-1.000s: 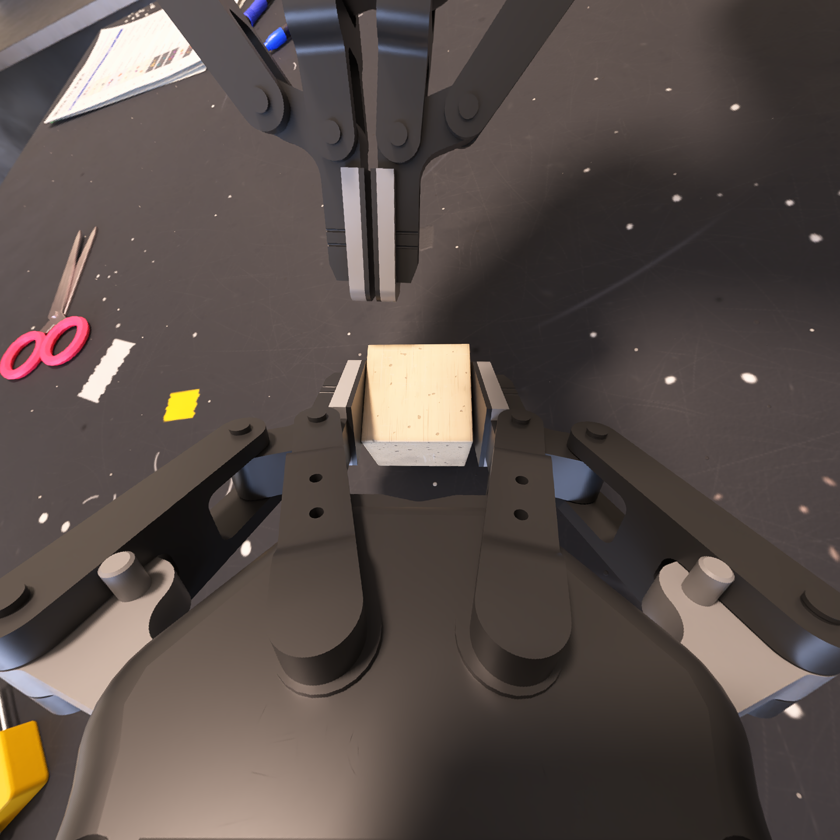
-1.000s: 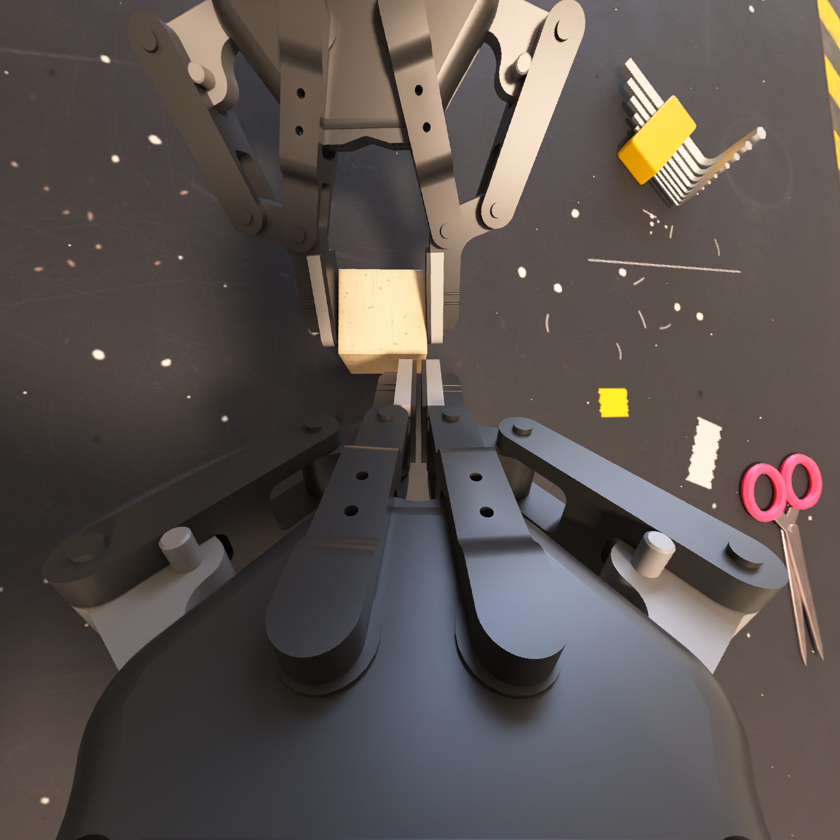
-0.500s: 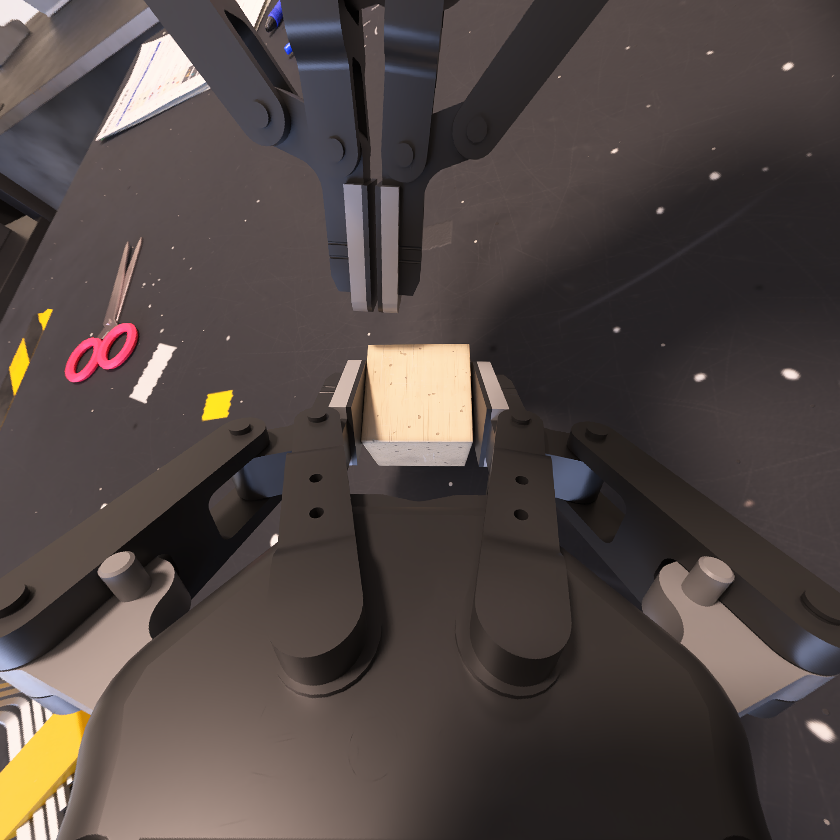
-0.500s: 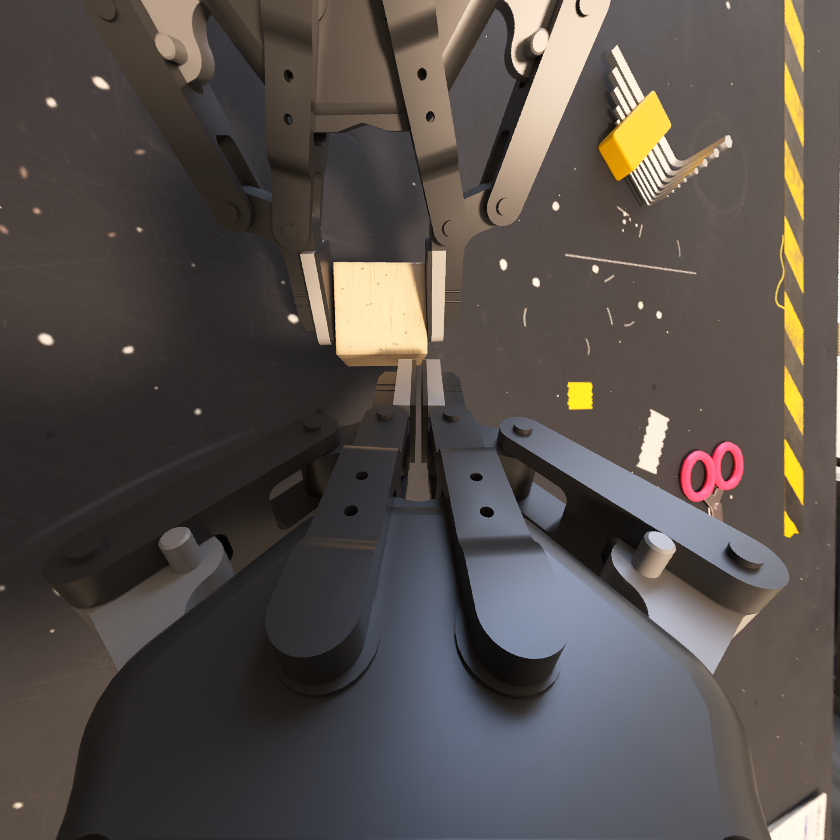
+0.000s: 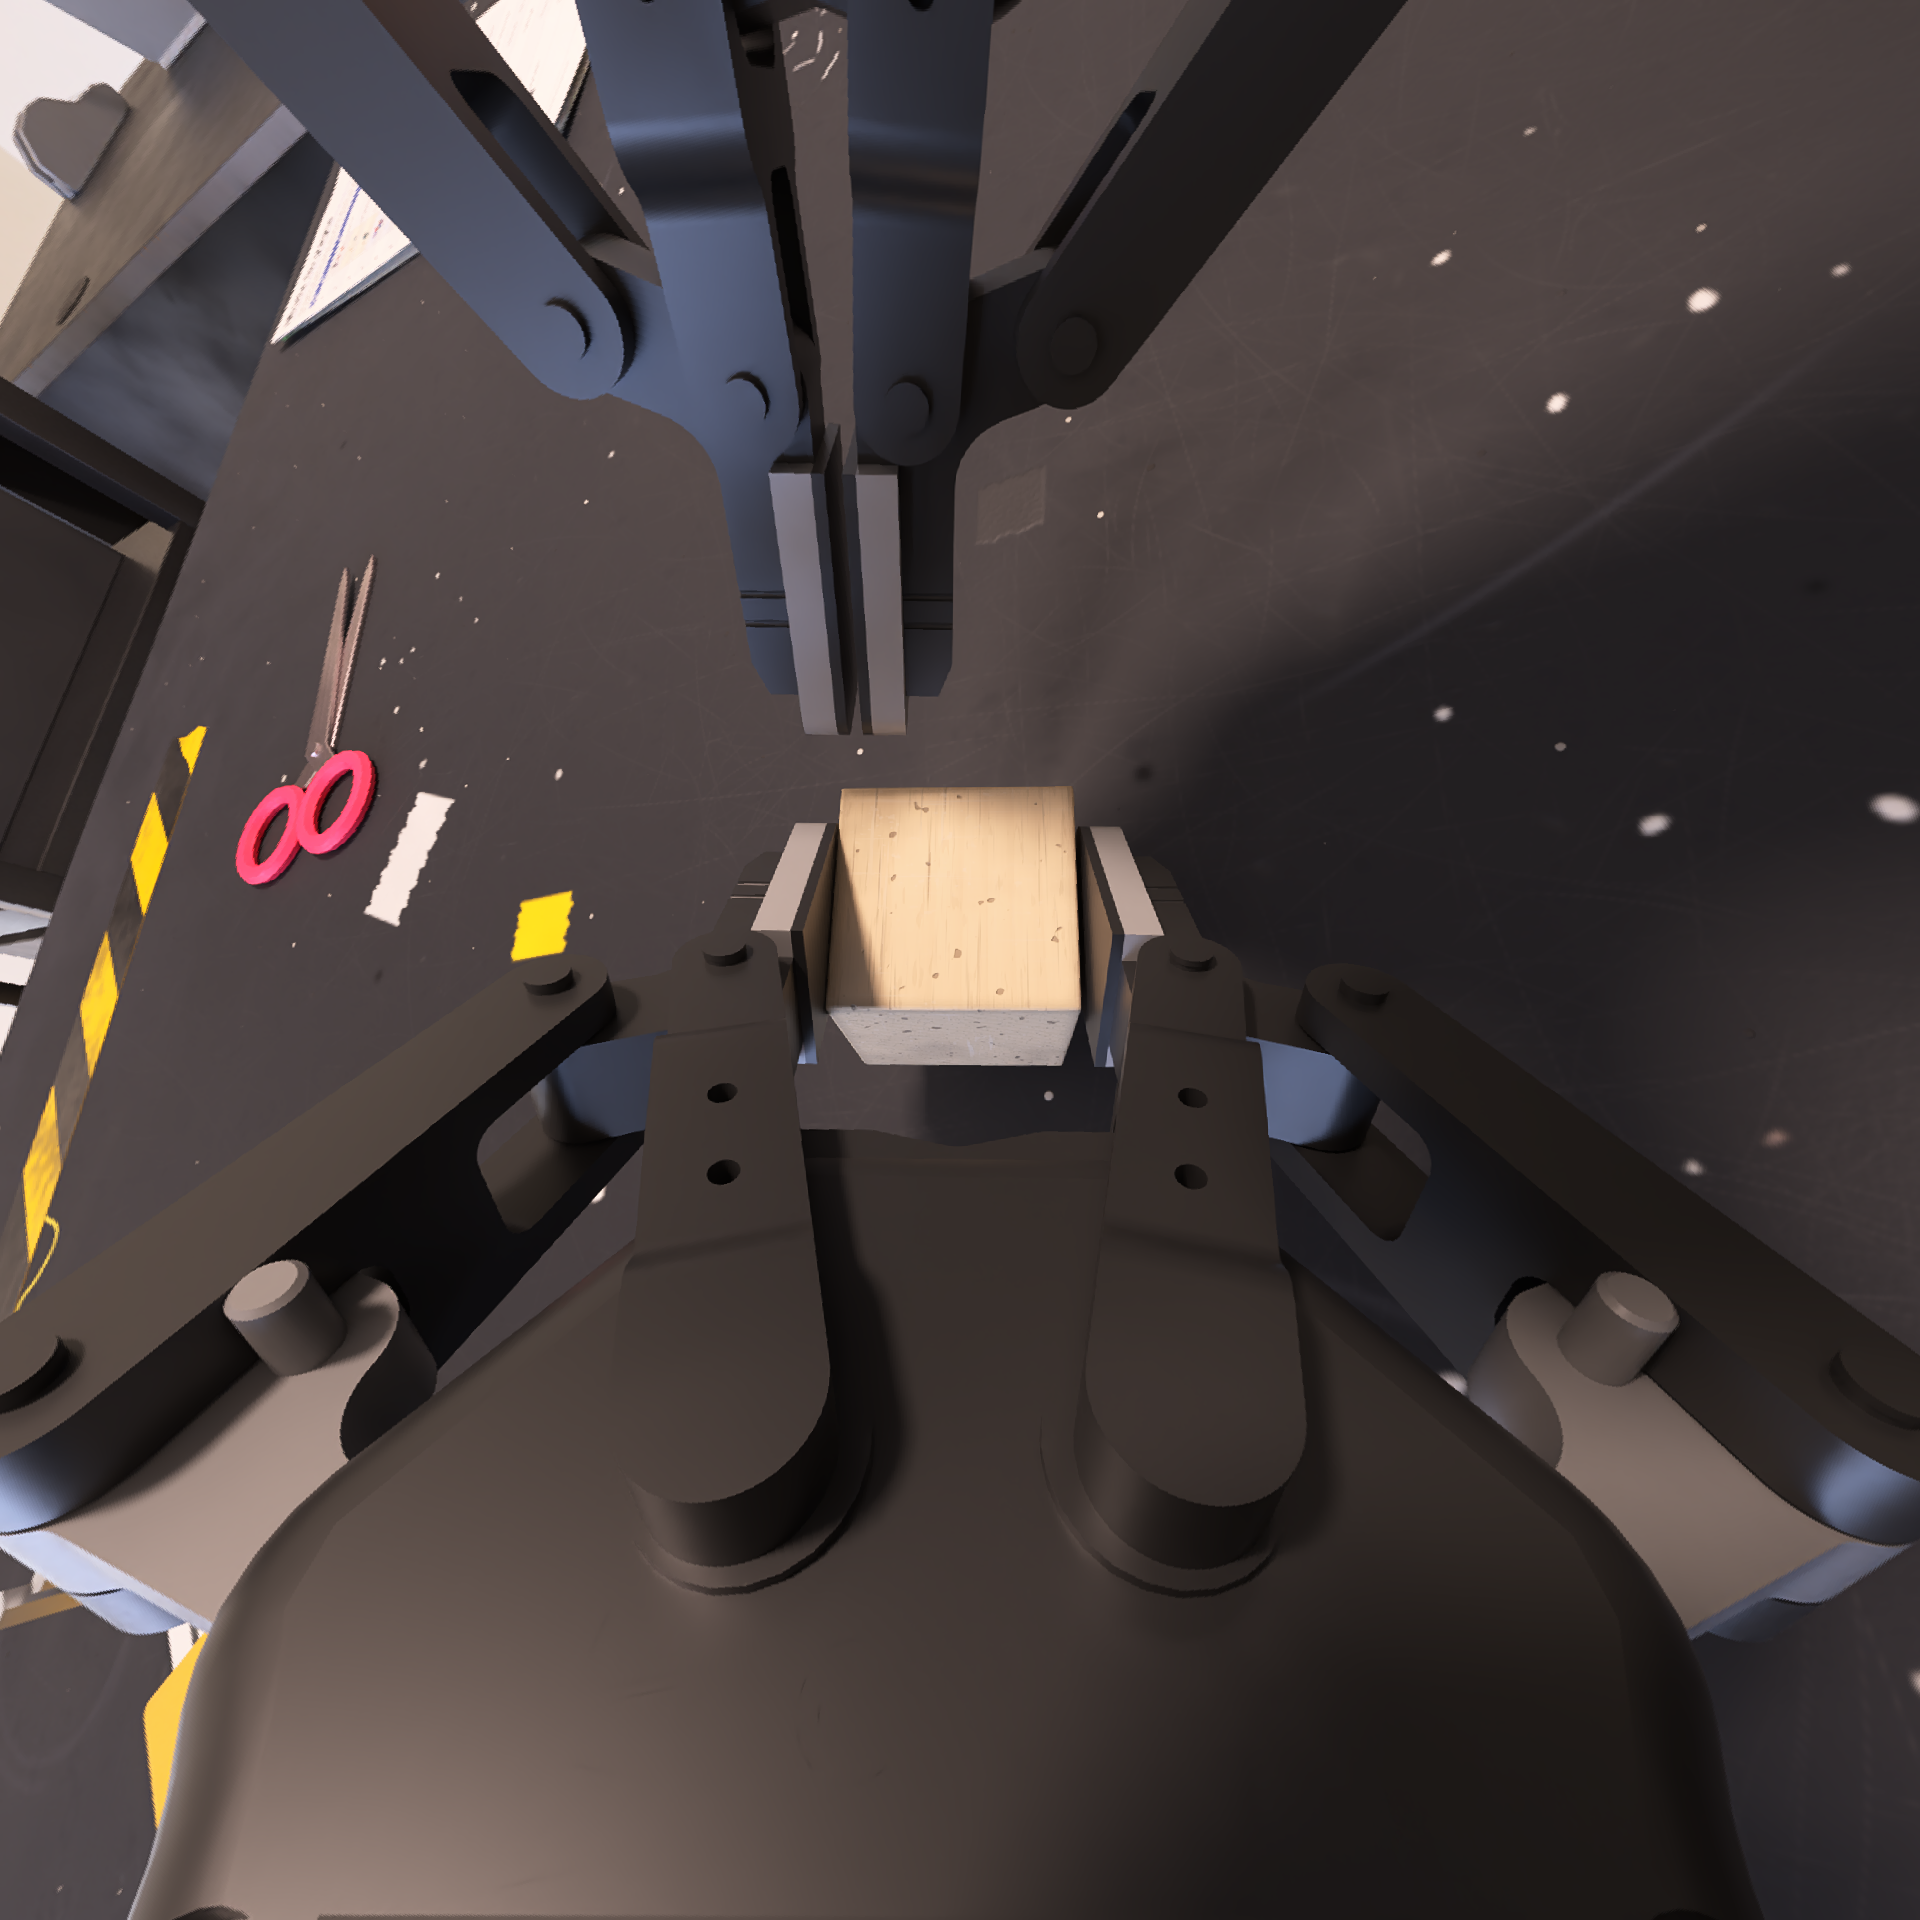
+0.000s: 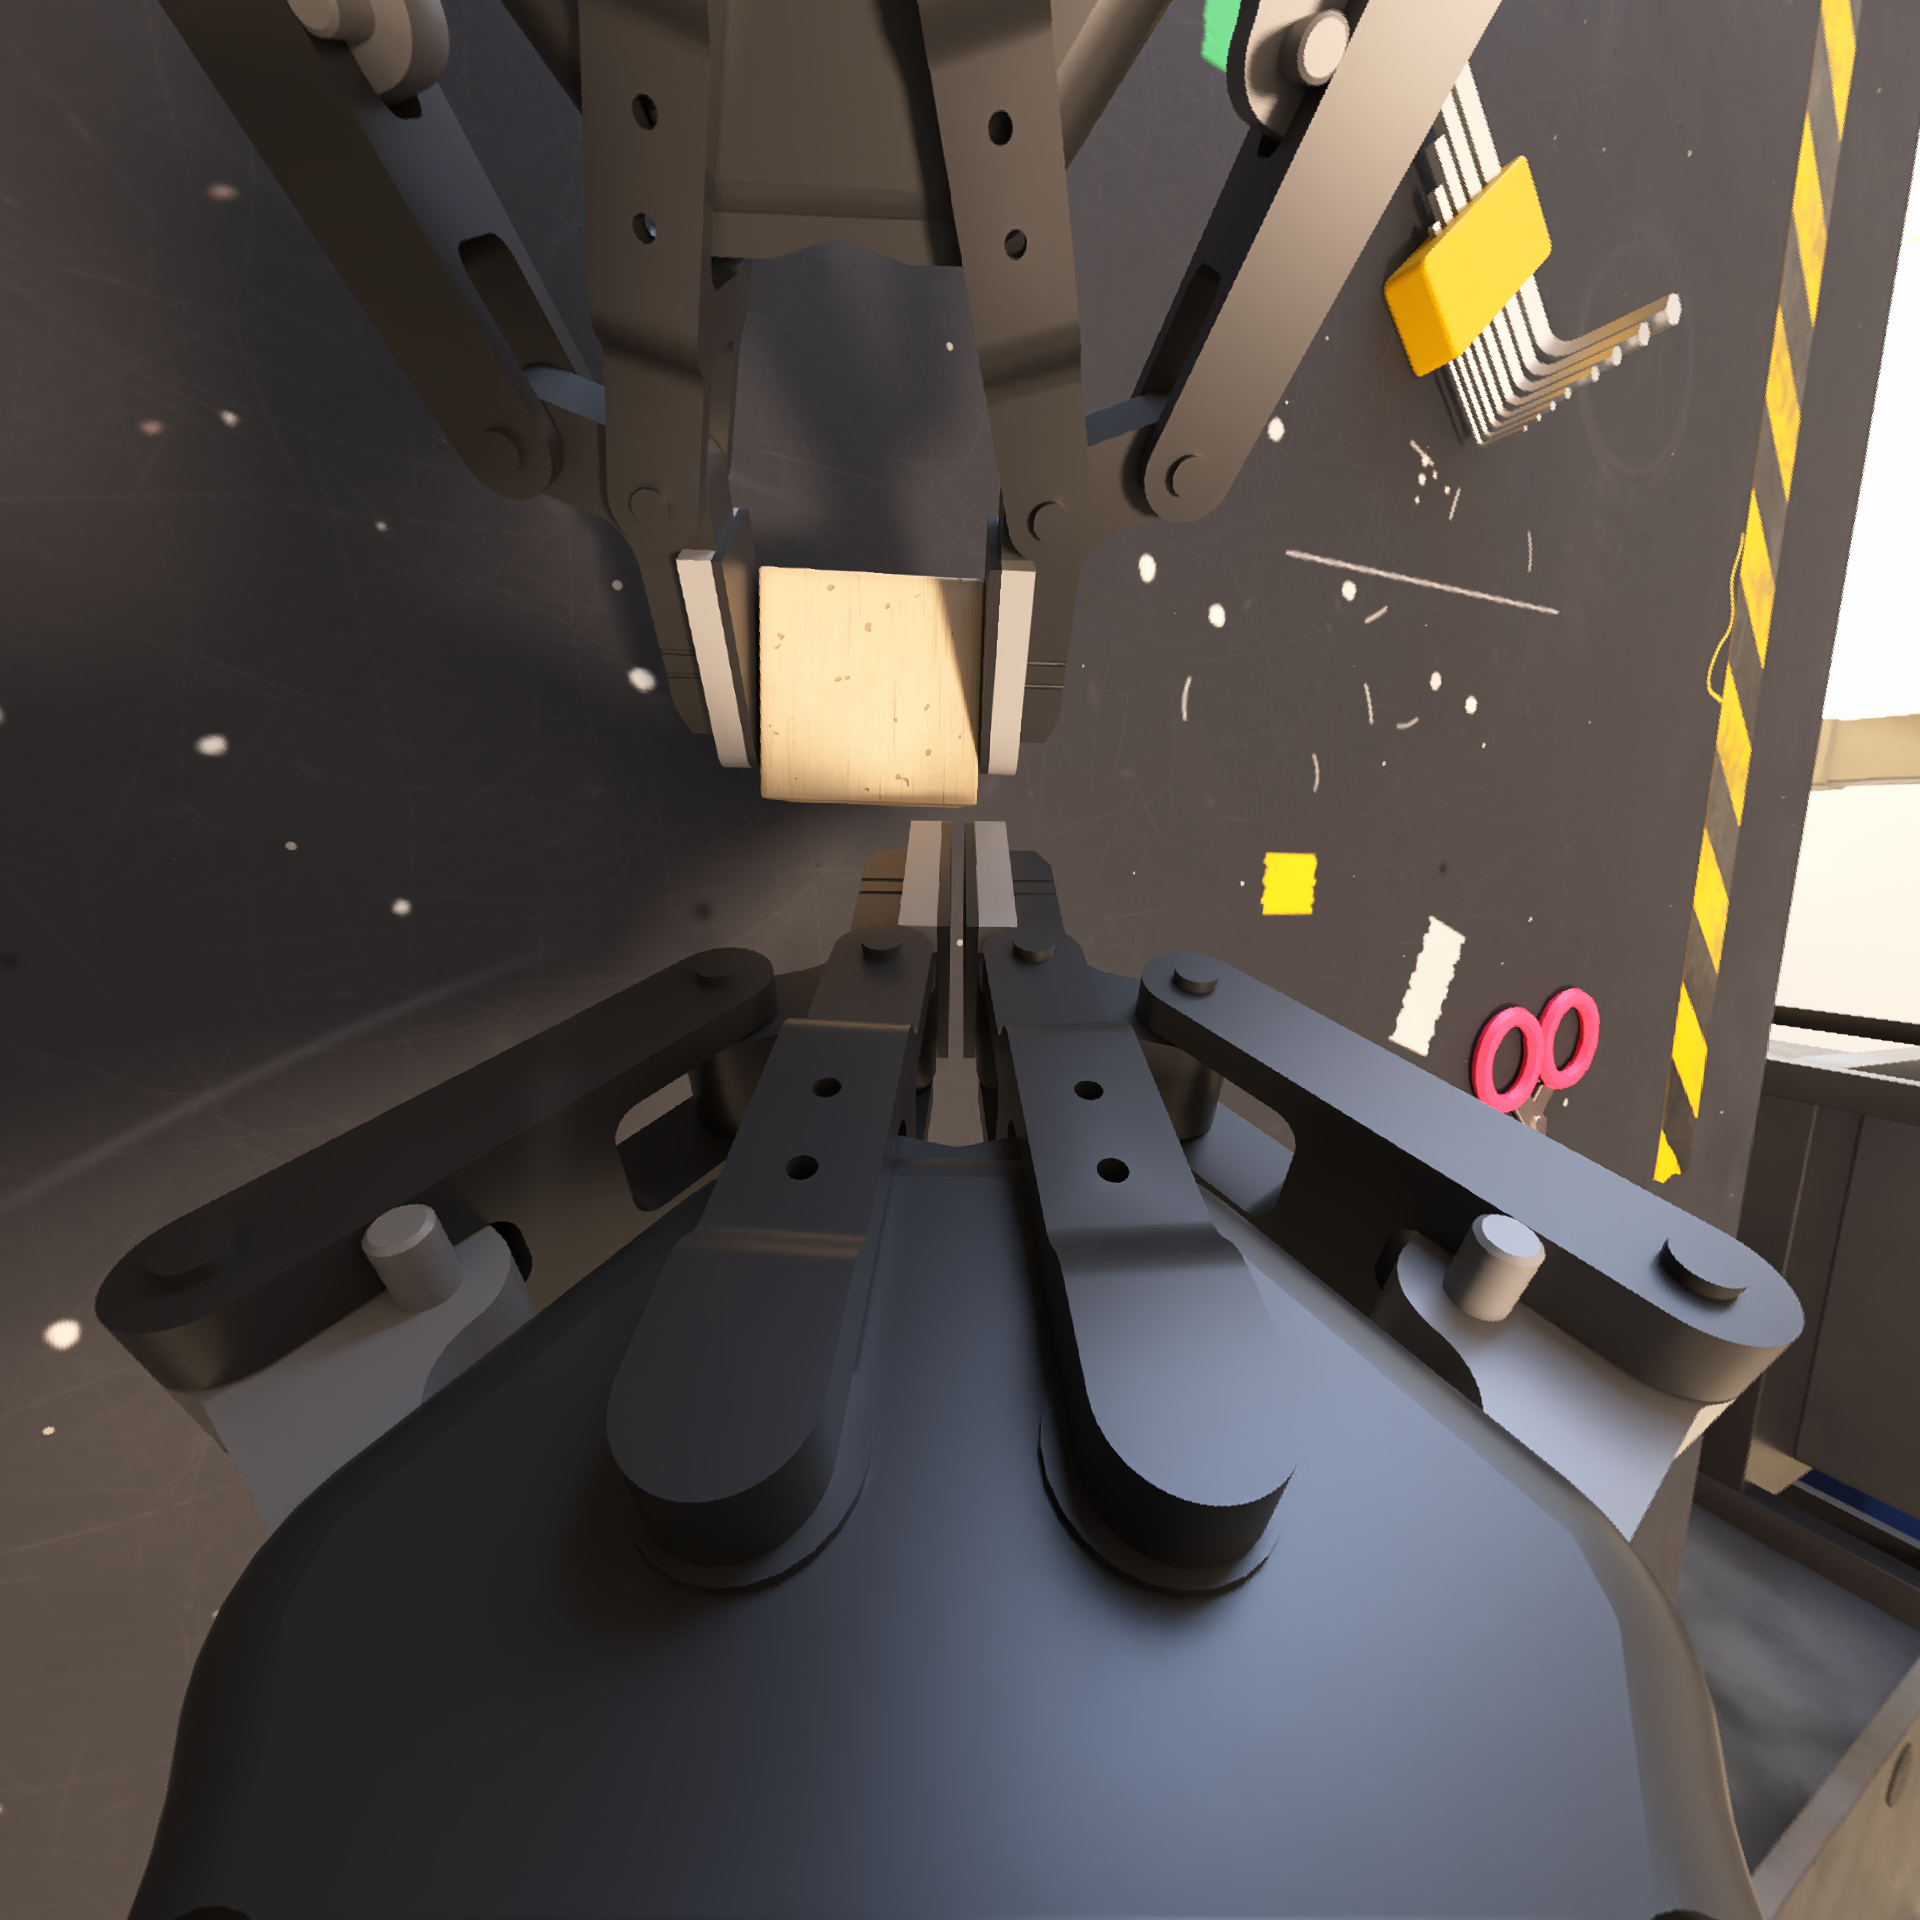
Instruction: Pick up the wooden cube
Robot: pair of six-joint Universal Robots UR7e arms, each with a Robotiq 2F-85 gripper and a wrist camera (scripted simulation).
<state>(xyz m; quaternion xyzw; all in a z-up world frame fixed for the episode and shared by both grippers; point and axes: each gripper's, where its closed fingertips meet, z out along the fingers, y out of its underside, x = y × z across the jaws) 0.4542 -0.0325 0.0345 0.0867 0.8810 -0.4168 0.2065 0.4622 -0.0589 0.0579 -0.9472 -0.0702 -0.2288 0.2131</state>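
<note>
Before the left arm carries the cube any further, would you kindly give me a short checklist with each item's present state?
1. Left gripper shut on the wooden cube: ok, a pad on each side.
2. Cube square between the pads, not tilted: ok.
3. Cube off the table: ok, the table is well below it.
4. Right gripper shut, holding nothing: ok.
5. Right gripper apart from the cube: ok, narrow gap.
6. Scissors well off to the side: ok.

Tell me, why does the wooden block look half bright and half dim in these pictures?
Left wrist view: a lit band crosses the wooden cube, its near face shaded grey; the left gripper holds it. Right wrist view: the cube's right edge darkens, and window glare whitens the frame's right side beside the shut right gripper.
</note>
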